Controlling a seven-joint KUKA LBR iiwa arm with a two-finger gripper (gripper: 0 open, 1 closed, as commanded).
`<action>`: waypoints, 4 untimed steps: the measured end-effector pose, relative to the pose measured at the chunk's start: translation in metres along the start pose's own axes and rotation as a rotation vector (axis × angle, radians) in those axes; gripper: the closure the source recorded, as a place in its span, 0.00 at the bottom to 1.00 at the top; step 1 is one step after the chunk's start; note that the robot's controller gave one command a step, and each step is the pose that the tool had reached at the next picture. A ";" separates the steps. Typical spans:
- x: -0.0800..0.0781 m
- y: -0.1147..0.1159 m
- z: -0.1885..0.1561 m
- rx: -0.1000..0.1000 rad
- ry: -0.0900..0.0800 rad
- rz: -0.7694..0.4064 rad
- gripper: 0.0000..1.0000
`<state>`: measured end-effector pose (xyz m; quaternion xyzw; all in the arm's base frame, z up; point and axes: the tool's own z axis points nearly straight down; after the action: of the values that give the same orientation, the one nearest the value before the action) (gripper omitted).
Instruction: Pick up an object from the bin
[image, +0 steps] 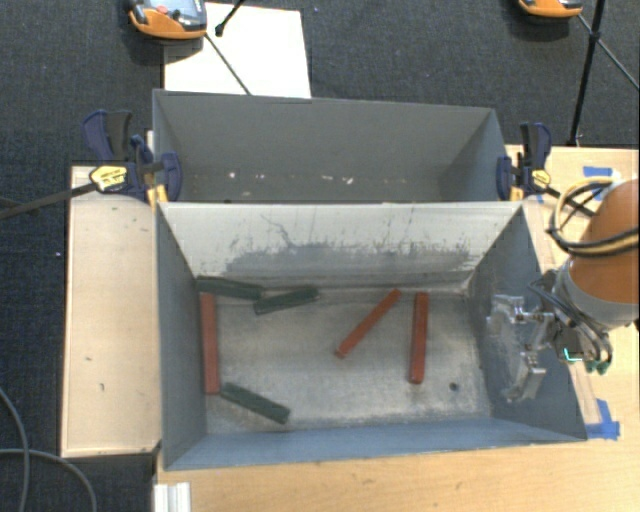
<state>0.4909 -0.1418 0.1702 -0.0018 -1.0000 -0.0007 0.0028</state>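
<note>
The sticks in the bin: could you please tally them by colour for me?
Reddish-brown sticks: 3
Dark green sticks: 3
Total: 6

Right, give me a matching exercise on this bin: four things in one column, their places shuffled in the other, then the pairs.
1 slanted red stick
2 gripper
3 lone green stick
4 paired green sticks

A lower left of the bin floor
B at the right wall
C middle of the floor
D upper left of the floor

Pairs: 1-C, 2-B, 3-A, 4-D
</note>
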 end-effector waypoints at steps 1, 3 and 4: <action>-0.002 0.001 -0.004 0.002 -0.008 -0.005 0.00; -0.023 0.074 0.044 0.003 -0.009 -0.396 1.00; -0.023 0.075 0.044 0.003 -0.010 -0.400 0.00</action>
<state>0.5138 -0.0668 0.1261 0.1967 -0.9805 0.0003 -0.0022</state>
